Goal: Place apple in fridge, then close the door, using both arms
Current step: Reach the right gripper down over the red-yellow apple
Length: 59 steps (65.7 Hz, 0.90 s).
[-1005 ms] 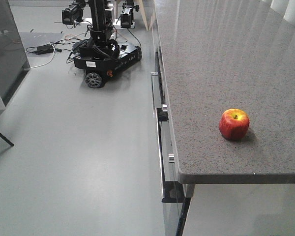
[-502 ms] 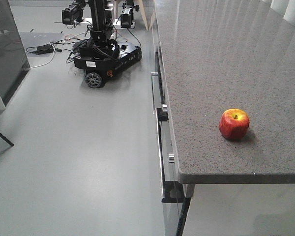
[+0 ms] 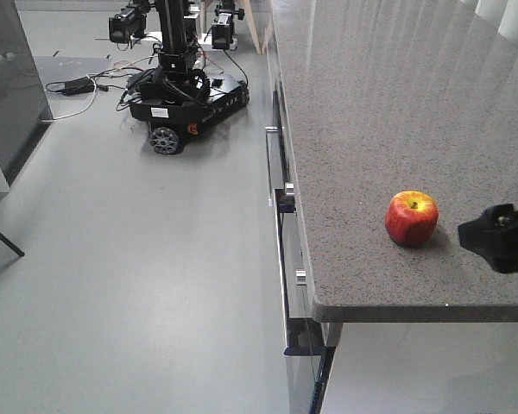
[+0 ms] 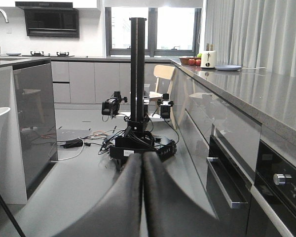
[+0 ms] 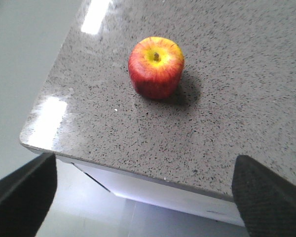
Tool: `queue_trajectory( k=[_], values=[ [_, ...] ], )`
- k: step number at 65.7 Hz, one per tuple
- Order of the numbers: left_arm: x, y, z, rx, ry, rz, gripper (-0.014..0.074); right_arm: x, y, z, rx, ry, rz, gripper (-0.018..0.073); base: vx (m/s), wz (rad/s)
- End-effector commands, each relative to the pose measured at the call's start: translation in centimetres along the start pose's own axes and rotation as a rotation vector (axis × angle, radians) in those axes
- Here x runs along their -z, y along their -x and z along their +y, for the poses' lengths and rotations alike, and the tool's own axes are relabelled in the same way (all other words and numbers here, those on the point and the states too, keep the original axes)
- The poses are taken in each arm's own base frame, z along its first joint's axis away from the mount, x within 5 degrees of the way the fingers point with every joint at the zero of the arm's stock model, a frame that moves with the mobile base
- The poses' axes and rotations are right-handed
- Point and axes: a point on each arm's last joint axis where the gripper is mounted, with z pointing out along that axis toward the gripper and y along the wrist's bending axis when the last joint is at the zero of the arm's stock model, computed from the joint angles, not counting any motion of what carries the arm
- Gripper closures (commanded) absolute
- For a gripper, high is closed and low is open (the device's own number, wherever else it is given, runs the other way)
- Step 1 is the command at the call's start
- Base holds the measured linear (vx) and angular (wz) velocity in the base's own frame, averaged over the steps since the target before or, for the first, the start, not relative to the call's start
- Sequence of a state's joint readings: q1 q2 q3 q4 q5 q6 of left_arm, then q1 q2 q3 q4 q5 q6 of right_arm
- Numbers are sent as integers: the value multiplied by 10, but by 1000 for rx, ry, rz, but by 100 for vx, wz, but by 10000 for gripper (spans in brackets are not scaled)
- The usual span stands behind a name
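Newly in view, the right hand (image 3: pixel 499 237) is hovering near the apple (image 3: pixel 411 217), fingers wide apart; the left hand (image 4: pixel 140 197) is pressing its fingers together. Sitting by the corner of the worktop (image 3: pixel 371 129), the apple is risking being nudged off by a glancing finger.

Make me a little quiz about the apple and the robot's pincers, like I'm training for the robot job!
1. True or false: the apple lies on the floor.
2. Which pincer is open? A) left B) right C) neither
3. Fill in: the apple stands stem-up on the grey speckled ____, near its corner.

Key: 1 false. 2 B: the right pincer is spread wide and the left pincer is shut. 3 countertop.
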<state>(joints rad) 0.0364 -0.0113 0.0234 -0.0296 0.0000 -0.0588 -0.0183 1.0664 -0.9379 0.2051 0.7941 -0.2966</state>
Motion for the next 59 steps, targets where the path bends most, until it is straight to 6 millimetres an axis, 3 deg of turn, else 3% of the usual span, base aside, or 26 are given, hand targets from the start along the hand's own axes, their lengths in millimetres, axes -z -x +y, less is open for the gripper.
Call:
queue_trajectory(
  k=[1,41,59],
  values=[
    [1,-3,0,12,-8,-59,602,-7,21,-4,24,-8,-50,-150,0,0],
    [1,-3,0,12,-8,-59,602,-107,74,-23,-50,56,69,-109,0,0],
    [1,-3,0,12,-8,-59,602,-151,85,-29,-84,84,120,-99,0,0]
  ],
)
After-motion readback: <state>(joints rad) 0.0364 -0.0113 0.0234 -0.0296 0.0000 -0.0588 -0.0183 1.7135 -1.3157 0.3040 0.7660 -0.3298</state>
